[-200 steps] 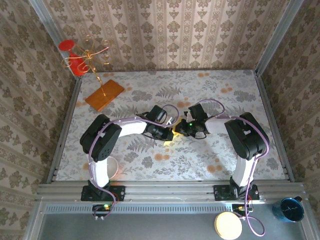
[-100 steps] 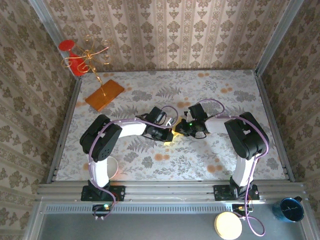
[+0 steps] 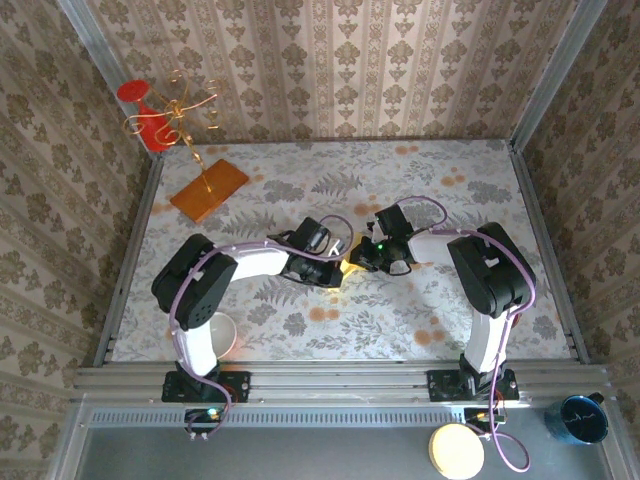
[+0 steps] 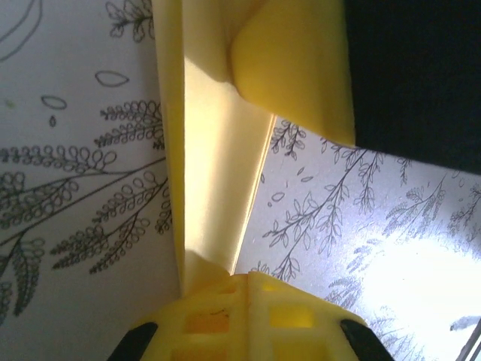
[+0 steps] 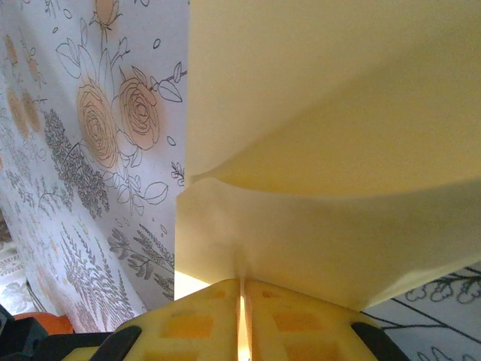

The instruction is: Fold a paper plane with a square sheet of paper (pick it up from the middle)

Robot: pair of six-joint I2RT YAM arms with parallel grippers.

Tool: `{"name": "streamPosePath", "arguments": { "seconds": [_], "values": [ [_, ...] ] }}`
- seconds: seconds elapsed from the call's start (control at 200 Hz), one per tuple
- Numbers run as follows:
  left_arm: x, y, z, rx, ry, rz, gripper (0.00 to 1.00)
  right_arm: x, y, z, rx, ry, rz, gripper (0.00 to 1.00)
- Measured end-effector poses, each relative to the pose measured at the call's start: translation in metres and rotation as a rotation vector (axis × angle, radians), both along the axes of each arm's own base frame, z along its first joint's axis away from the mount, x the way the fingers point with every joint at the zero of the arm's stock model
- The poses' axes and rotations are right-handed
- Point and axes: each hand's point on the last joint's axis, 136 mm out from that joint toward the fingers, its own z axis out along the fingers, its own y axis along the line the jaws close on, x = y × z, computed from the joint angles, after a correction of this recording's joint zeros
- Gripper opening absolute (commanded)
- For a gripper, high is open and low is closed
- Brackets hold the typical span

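Where left jaws and right jaws meet mid-table, both touch the folded paper (image 4: pixel 214 173) between them.

Two arms reach in over a flowery table (image 3: pixel 450 200). The left gripper (image 3: pixel 334 262) and the right gripper (image 3: pixel 360 258) meet near the middle, tips very close together. A small bit of yellow paper (image 3: pixel 344 270) peeks out between them. An orange board (image 3: pixel 228 180) with a gold wire stand lies far back on the left. A white bowl (image 3: pixel 225 335) sits near the left arm's base.
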Motion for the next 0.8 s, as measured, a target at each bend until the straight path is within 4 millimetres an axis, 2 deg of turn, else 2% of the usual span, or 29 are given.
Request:
{"name": "streamPosePath", "arguments": {
  "seconds": [0.6, 0.8],
  "values": [
    [-0.010, 0.009, -0.003, 0.028, 0.027, -0.001, 0.02, 0.000, 0.000, 0.000, 0.001, 0.001, -0.002, 0.15],
    [-0.034, 0.030, -0.002, 0.083, 0.079, -0.005, 0.02, 0.000, 0.000, 0.000, 0.002, 0.004, -0.005, 0.15]
  ]
}}
